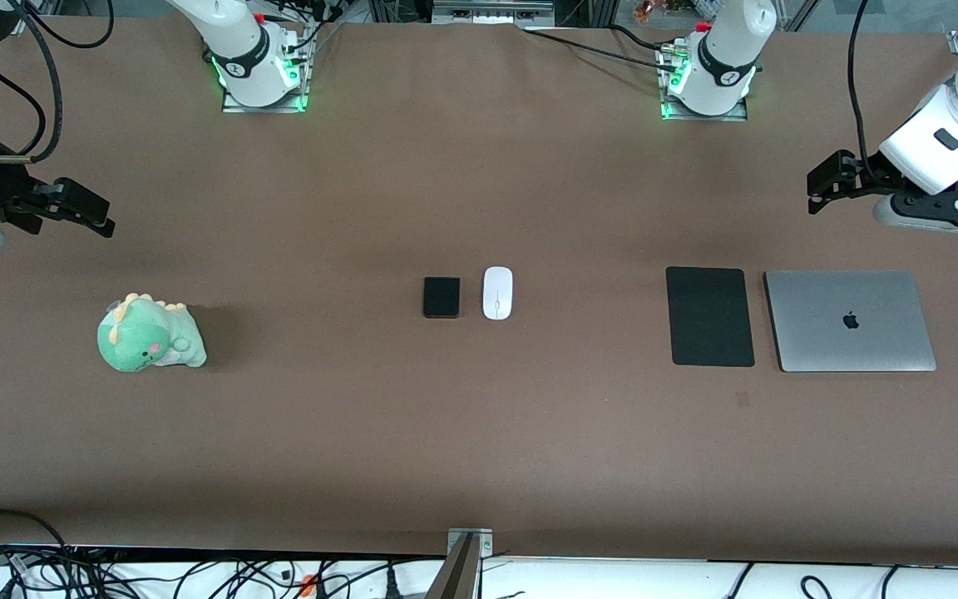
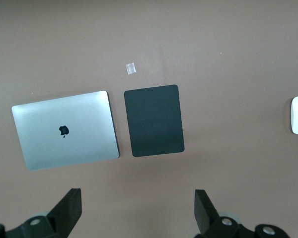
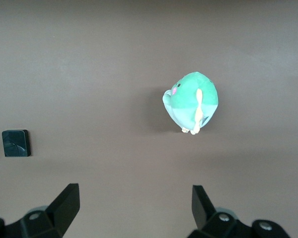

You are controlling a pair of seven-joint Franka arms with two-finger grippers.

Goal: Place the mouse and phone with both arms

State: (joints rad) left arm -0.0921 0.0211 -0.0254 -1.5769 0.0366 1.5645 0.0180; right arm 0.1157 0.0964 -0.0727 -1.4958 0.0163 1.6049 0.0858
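At the right arm's end of the bench (image 1: pixel 479 466), the right tool (image 1: pixel 71 204) hangs empty with fingers spread wide, over bare surface, a green plush dinosaur (image 1: pixel 149 334) on the bench nearby. At mid-bench lie one phone (image 1: pixel 441 297) and one mouse (image 1: pixel 497 293), just beside each other, apart, long axes parallel and running toward the front camera. The phone lies on the right arm's side of the pair, the mouse on the left arm's; judged, each arm takes its nearer item. Toward the left arm's end lie one black mat (image 1: pixel 709 316) and one closed laptop (image 1: pixel 849 320). The left tool (image 1: pixel 828 179) hangs wide and empty over the bench near them, well apart from the mouse
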